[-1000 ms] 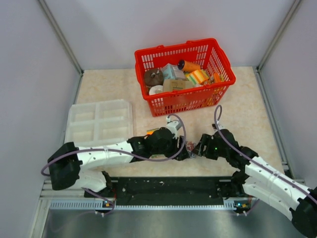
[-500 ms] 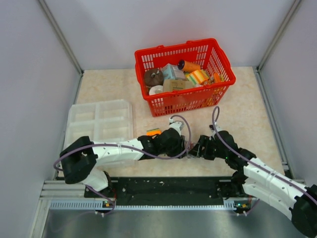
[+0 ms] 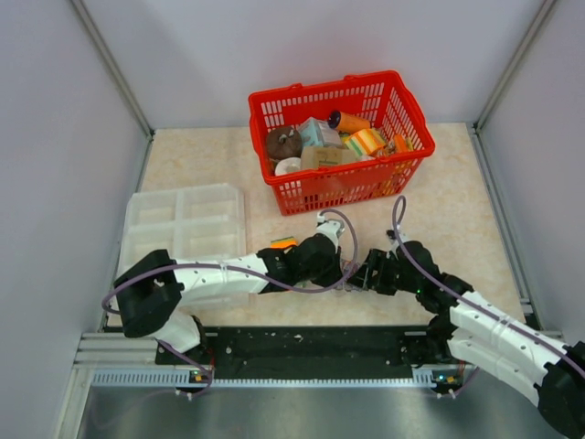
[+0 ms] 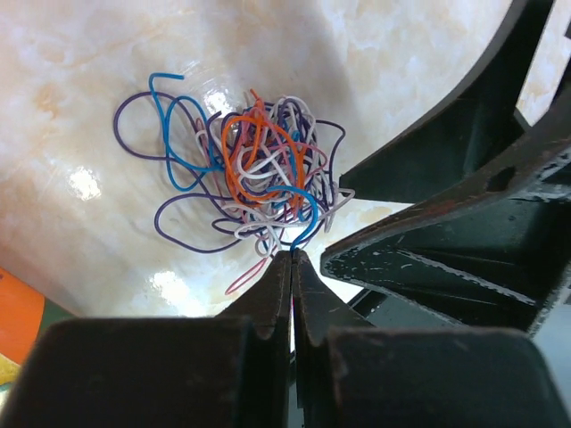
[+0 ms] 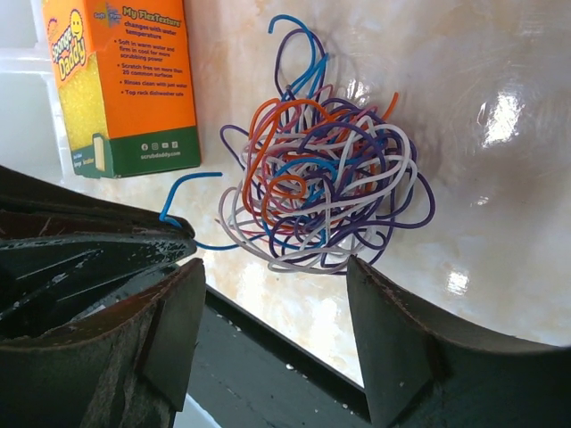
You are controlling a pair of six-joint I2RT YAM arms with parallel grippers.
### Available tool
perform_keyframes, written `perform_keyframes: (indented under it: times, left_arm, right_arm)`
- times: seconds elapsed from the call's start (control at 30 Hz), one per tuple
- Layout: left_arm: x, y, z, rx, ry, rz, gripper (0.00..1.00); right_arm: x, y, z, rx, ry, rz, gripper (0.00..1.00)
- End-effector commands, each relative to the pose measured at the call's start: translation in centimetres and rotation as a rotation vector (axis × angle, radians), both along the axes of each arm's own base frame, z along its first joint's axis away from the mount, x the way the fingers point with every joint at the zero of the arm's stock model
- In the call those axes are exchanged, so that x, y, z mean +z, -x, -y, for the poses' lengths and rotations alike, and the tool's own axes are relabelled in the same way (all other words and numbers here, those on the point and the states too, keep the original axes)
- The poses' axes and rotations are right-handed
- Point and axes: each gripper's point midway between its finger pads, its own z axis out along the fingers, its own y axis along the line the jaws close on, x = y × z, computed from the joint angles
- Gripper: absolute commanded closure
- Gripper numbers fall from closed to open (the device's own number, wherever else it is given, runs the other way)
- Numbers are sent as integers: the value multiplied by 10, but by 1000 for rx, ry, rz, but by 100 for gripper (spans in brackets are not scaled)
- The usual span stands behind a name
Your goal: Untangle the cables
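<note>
The cables lie as one small tangle of blue, orange, purple and white wires on the marbled table, seen too in the right wrist view. They sit between the two grippers near the front edge. My left gripper is shut, its tips pinching a blue strand at the tangle's near side. That strand loops out to the left gripper's tip in the right wrist view. My right gripper stands open just in front of the tangle, with nothing between its fingers.
A red basket full of packets stands at the back. A clear compartment tray lies at the left. An orange sponge box rests beside the tangle. The black rail runs along the near edge.
My left arm has reached right to the tangle and its jaws have gone from open to shut on the blue strand. The right gripper has barely moved.
</note>
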Motion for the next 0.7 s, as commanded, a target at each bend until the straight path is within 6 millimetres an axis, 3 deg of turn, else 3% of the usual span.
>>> perform_keyframes:
  times: [0.0,0.2,0.4,0.43,0.53,0.6,0.67]
  left_arm:
    - [38,-5,21,-50,129,85,100]
    - [62,8,16,-104,260,128,100]
    - [101,28,11,-187,394,157,100]
    - [108,30,10,-192,411,167,100]
    - [125,32,8,-207,443,201,100]
    - [137,30,2,-196,440,230,100]
    - [155,24,-9,-166,441,287,100]
  right_arm:
    - [3,-4,-6,2,-24,21,35]
    - [9,-16,-12,-3,-45,66,33]
    - [5,-29,-11,-46,-14,80,38]
    - [6,-31,-11,-57,-20,87,43]
    - [11,-40,-9,-113,-39,111,74]
    - [4,-45,10,-233,11,90,91]
    - [0,-47,36,-378,58,70,100]
